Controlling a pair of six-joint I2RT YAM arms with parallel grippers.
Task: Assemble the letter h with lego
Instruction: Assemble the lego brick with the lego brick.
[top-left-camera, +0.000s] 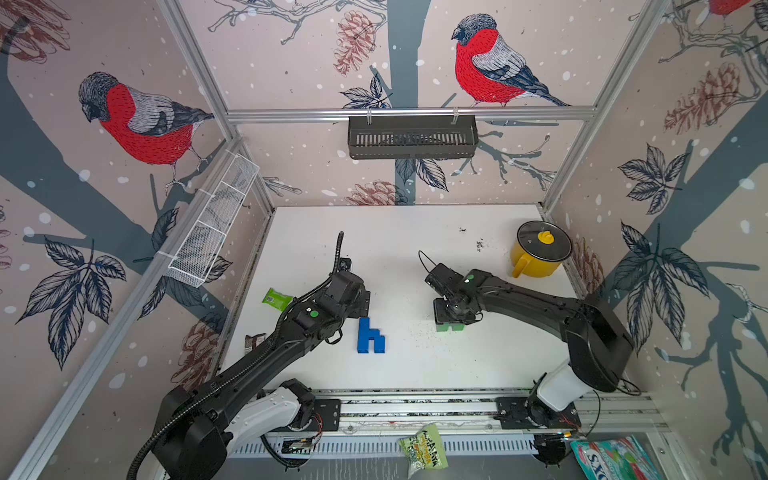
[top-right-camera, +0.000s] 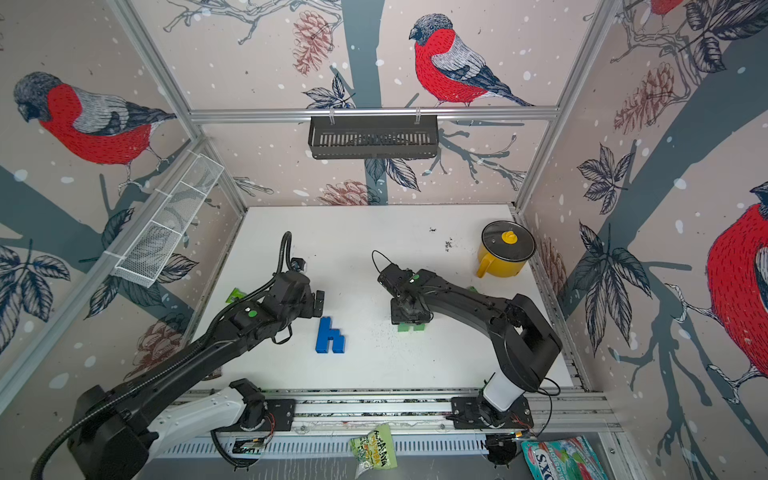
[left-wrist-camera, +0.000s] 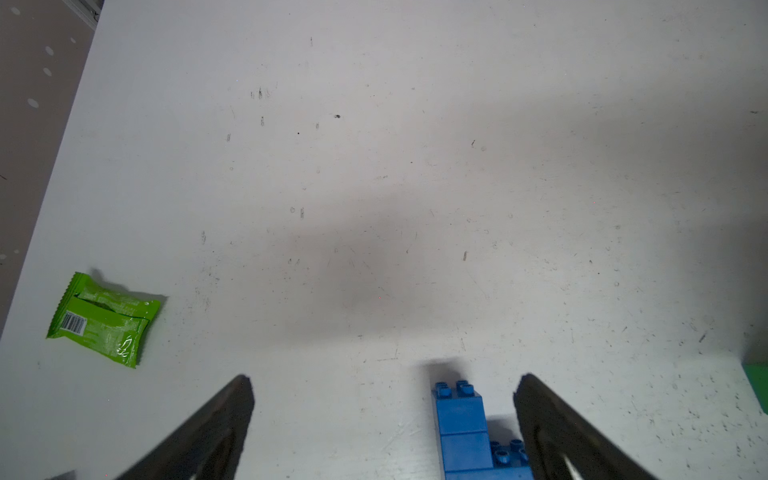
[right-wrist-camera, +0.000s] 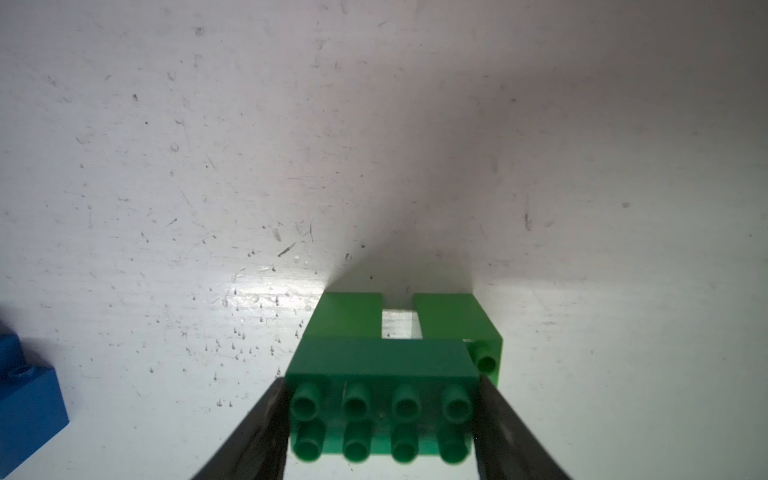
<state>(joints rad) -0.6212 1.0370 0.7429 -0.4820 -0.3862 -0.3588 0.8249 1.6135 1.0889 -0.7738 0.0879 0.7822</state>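
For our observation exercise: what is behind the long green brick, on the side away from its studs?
Two smaller green bricks, a gap between them showing the white table. The long green brick hides where they join.

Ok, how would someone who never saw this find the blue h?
Look at the white table, toward its front, between the left arm and right arm. The blue h lies flat there. It is the only blue lego; the green bricks nearby sit in the right tool.
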